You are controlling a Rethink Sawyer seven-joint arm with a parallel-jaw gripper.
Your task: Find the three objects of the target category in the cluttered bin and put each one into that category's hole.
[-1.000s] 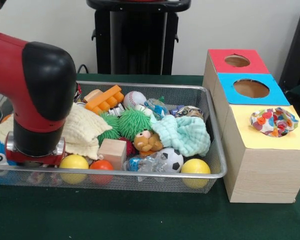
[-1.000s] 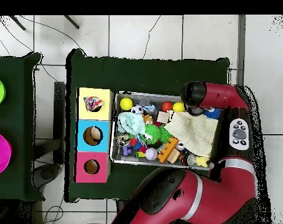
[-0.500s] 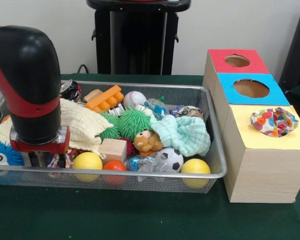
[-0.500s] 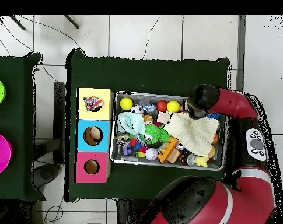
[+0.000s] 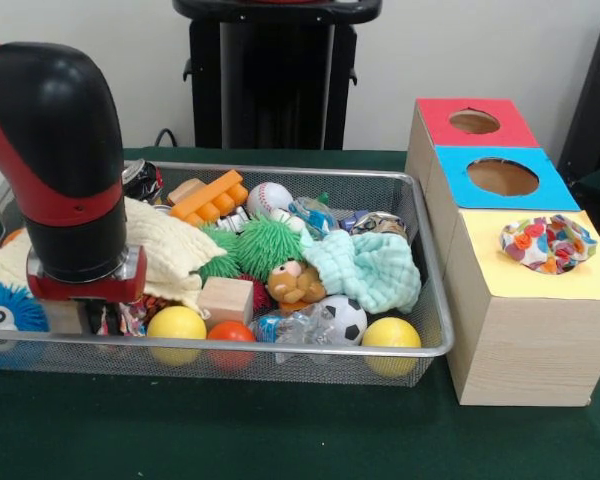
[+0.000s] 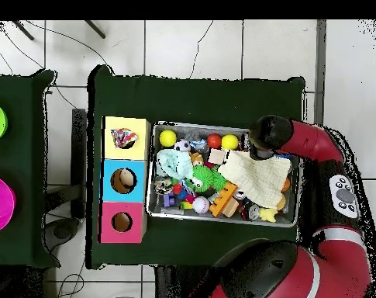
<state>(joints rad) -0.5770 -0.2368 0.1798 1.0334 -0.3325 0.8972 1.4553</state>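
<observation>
The wire mesh bin [image 5: 280, 347] is full of toys; it also shows in the overhead view [image 6: 222, 125]. One floral cloth piece [image 5: 548, 243] lies bunched over the hole in the yellow box top [image 5: 580, 280], hiding the hole; it shows from above too [image 6: 123, 138]. My gripper [image 5: 90, 318] is down inside the bin's left end, under the black wrist and next to the pale-yellow waffle cloth [image 5: 165, 250]. A scrap of multicoloured print [image 5: 132, 316] shows right beside it. In the overhead view the arm [image 6: 267, 133] covers the gripper. No other floral piece shows clearly.
A mint-green cloth [image 5: 370, 268], green spiky balls [image 5: 265, 245], a wooden block [image 5: 223, 298], a yellow ball [image 5: 176, 322], an orange ball [image 5: 230, 331] and a blue fuzzy toy [image 5: 0, 312] crowd the bin. The blue-topped [image 5: 502, 177] and red-topped [image 5: 474, 121] holes stand behind the yellow box.
The arm has swung upright over the bin's left end, then risen a little. The yellow and orange balls by it have rolled to the right.
</observation>
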